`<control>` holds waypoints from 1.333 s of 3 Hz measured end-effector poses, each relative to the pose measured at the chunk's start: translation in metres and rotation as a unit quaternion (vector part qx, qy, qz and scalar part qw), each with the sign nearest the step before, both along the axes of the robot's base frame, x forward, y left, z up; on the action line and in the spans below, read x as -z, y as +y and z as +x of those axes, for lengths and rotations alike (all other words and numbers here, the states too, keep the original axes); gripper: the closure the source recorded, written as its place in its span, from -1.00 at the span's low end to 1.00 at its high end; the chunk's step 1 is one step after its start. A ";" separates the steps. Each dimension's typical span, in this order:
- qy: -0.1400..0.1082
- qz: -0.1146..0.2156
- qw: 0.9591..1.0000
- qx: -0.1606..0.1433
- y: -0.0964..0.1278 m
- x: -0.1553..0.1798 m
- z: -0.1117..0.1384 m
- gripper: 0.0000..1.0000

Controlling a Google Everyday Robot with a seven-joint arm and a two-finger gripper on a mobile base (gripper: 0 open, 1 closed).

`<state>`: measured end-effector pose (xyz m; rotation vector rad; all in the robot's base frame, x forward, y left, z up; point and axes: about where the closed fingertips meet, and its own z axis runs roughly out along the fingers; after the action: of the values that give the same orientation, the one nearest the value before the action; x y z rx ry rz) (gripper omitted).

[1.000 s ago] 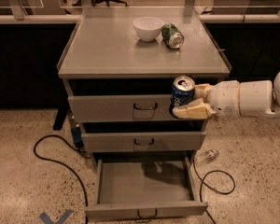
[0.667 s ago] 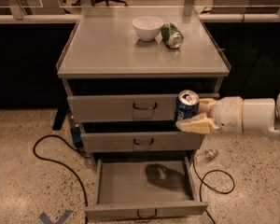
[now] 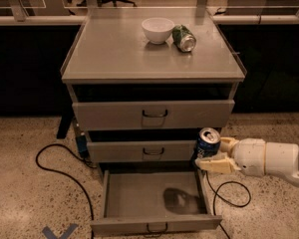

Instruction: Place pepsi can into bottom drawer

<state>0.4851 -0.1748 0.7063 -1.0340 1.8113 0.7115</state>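
The pepsi can (image 3: 208,142), dark blue with a silver top, is upright in my gripper (image 3: 215,154), which is shut on it. My white arm reaches in from the right. The can hangs at the height of the middle drawer front, above the right rear corner of the bottom drawer (image 3: 139,195). The bottom drawer is pulled out, a wide shallow grey tray with a small dark handle on its front. The can's shadow falls on the tray floor.
A white bowl (image 3: 158,30) and a green can (image 3: 184,38) lying on its side sit on the cabinet top (image 3: 109,54). The two upper drawers (image 3: 154,114) stand slightly out. Black cables (image 3: 55,163) run over the floor on both sides of the cabinet.
My gripper has lowered the pepsi can from the top drawer's height to the middle drawer's height and shifted it slightly right. The shadow in the bottom drawer has grown darker.
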 end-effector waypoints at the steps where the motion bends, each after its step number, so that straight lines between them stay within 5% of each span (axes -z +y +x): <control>1: 0.018 0.006 1.000 -0.010 0.001 0.030 -0.002 1.00; 2: 0.068 0.014 0.997 -0.015 0.003 0.106 -0.001 1.00; 3: 0.068 0.014 0.997 -0.015 0.003 0.106 -0.001 1.00; 4: 0.099 0.026 0.995 -0.006 0.001 0.152 -0.016 1.00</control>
<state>0.4693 -0.1734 0.5541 -0.9690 1.9453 0.8892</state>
